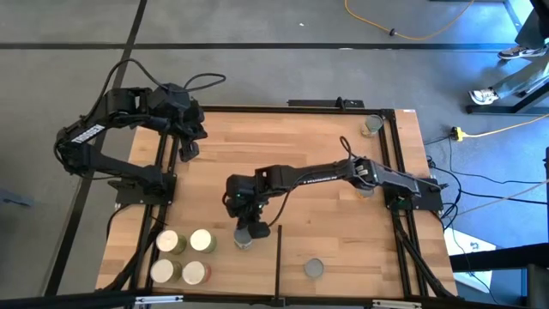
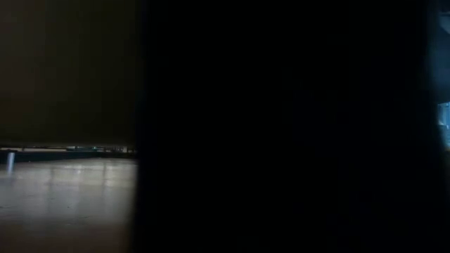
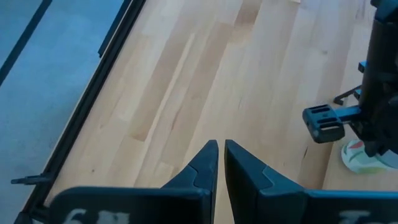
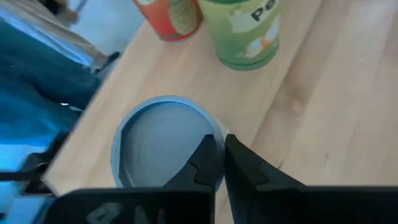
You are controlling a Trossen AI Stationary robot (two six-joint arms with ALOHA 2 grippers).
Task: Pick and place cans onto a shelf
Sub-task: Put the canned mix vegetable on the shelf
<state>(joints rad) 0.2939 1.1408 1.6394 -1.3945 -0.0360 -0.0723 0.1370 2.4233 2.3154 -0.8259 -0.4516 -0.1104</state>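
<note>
My right gripper (image 1: 244,216) is shut and reaches across the wood-plank shelf top (image 1: 326,223) to a grey-topped can (image 1: 246,237) just left of the thin black divider strip (image 1: 277,257). In the right wrist view its shut fingertips (image 4: 217,152) stand over this can's grey top (image 4: 155,143). Several cans stand at the near left: three with green sides (image 1: 167,243) (image 1: 202,240), one reddish (image 1: 196,273). My left gripper (image 1: 190,144) is shut and empty above the far left of the table (image 3: 217,149). The low view is almost wholly blocked by something dark. My right gripper's shut fingers come from above at a slant and stand over the near rim of the can's grey top (image 4: 199,134). I cannot tell whether they touch it. The can stands upright on the wood.
Another grey-topped can (image 1: 314,269) stands right of the divider near the front edge, and one (image 1: 372,125) stands at the far right corner. Black frame rails (image 1: 399,154) edge the table. A green can (image 4: 245,34) and the reddish can (image 4: 171,18) stand just beyond the right gripper.
</note>
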